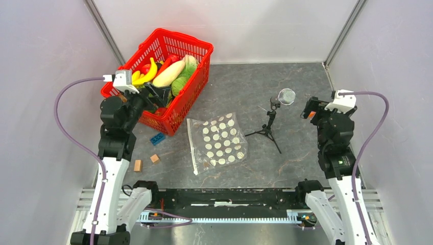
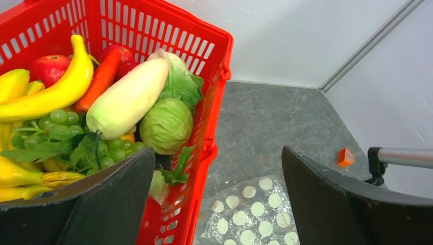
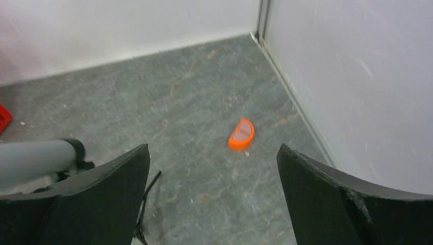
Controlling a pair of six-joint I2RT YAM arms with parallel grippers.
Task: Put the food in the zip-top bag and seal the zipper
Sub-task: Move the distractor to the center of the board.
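Observation:
The food fills a red basket point(image 1: 196, 89) at the back left: yellow bananas point(image 2: 56, 94), a long white radish point(image 2: 127, 99), a cabbage point(image 2: 166, 125), green grapes point(image 2: 61, 127), a carrot point(image 2: 99, 79) and an apple point(image 2: 48, 69). The zip-top bag point(image 1: 218, 140) lies flat and dotted on the table right of the basket, also in the left wrist view point(image 2: 253, 212). Its zipper point(image 1: 192, 148) runs along its left edge. My left gripper point(image 2: 218, 153) hovers open over the basket's near right rim, holding nothing. My right gripper point(image 3: 213, 148) hangs open above bare table at the right.
A small orange half-round piece point(image 3: 241, 134) lies on the floor ahead of the right gripper. A microphone on a small tripod point(image 1: 273, 115) stands between bag and right arm. A blue brick point(image 1: 157, 138) and two wooden cubes point(image 1: 137, 165) lie in front of the basket.

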